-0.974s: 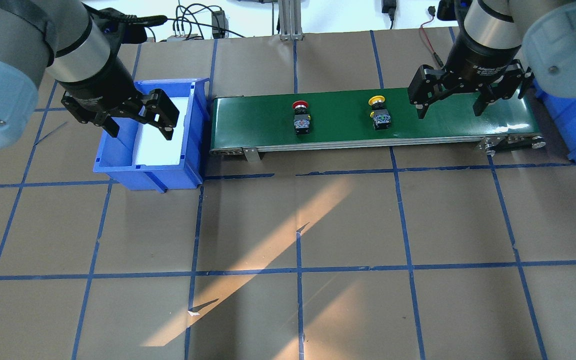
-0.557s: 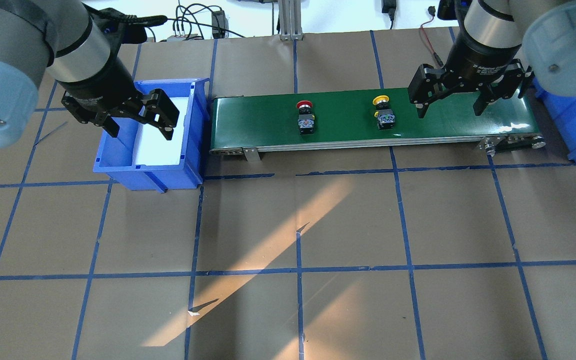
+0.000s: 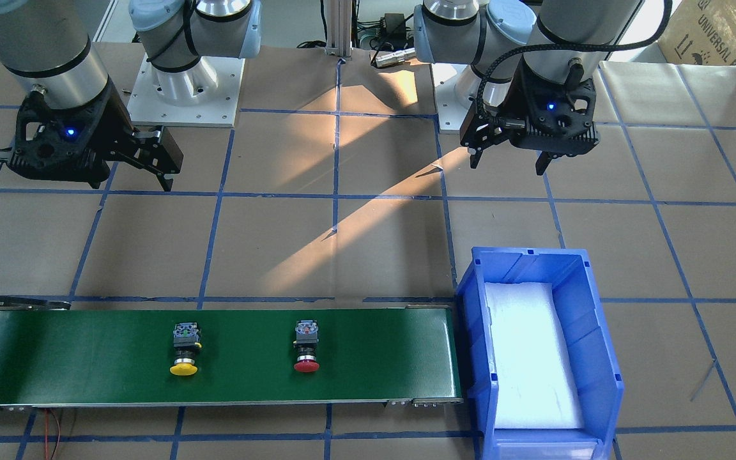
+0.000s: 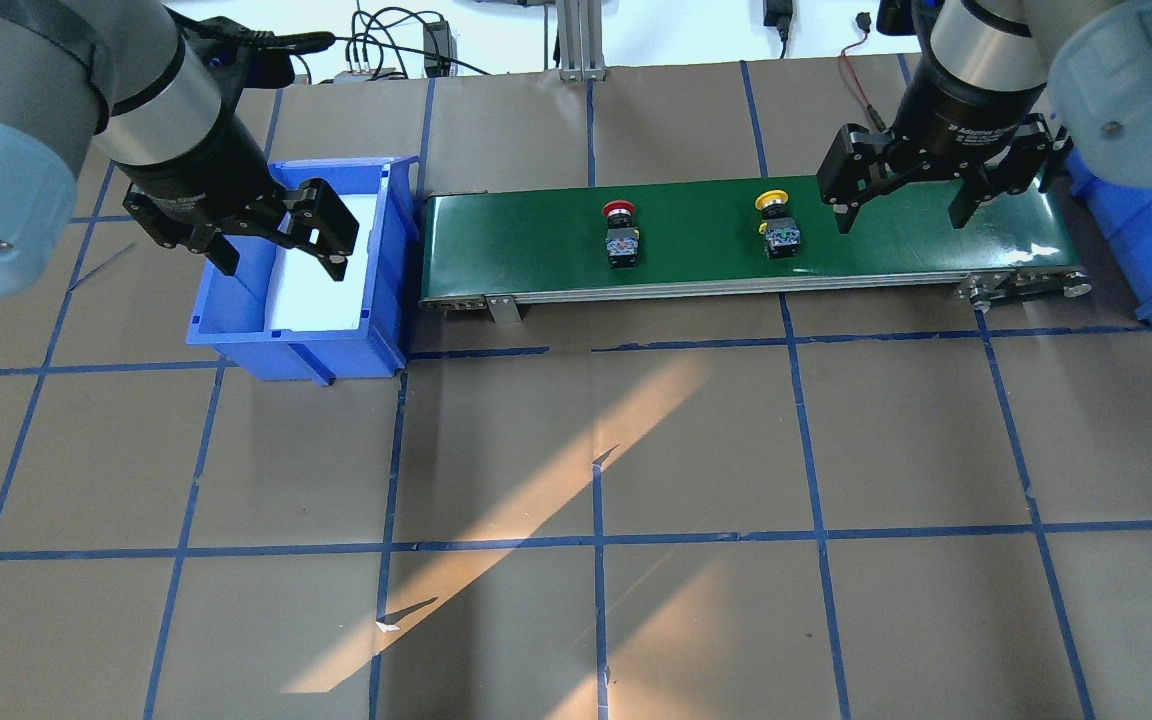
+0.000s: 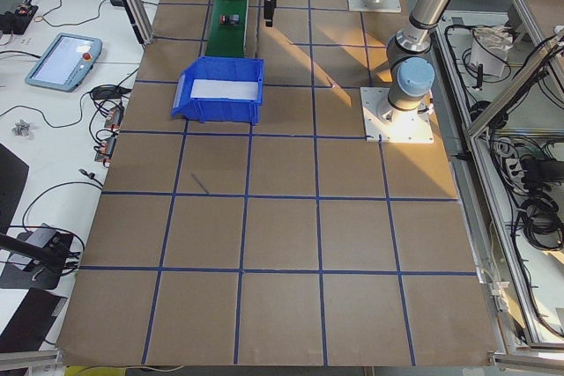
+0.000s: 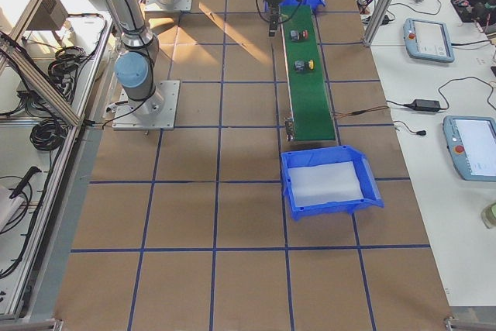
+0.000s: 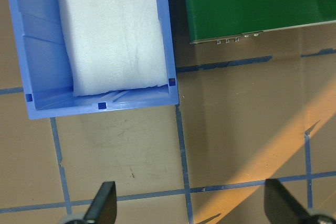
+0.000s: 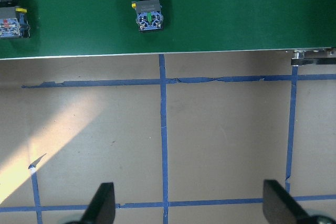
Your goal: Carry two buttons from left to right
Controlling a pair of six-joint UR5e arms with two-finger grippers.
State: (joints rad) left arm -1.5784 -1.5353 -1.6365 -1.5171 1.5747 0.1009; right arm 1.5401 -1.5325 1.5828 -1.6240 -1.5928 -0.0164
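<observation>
Where the brown paper-covered worktop [image 4: 596,450] with its blue tape grid carries a long green conveyor belt [image 4: 516,250], a blue plastic bin [image 4: 391,260] lined with white foam sits just beside the belt's left end. Over the worktop by the bin's near right corner hangs the left claw [image 4: 282,262], fingers apart and empty. Likewise spread and empty, the right claw [image 4: 901,222] hangs over the worktop in front of the belt's right half. On the belt lie the red-capped push-button [image 4: 621,235], near the middle, and the yellow-capped push-button [image 4: 779,228], to the right of it.

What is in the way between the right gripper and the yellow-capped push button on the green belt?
Nothing visible. The yellow-capped black-and-silver push button lies on the green conveyor belt, and the open right gripper hovers apart from it.
</observation>
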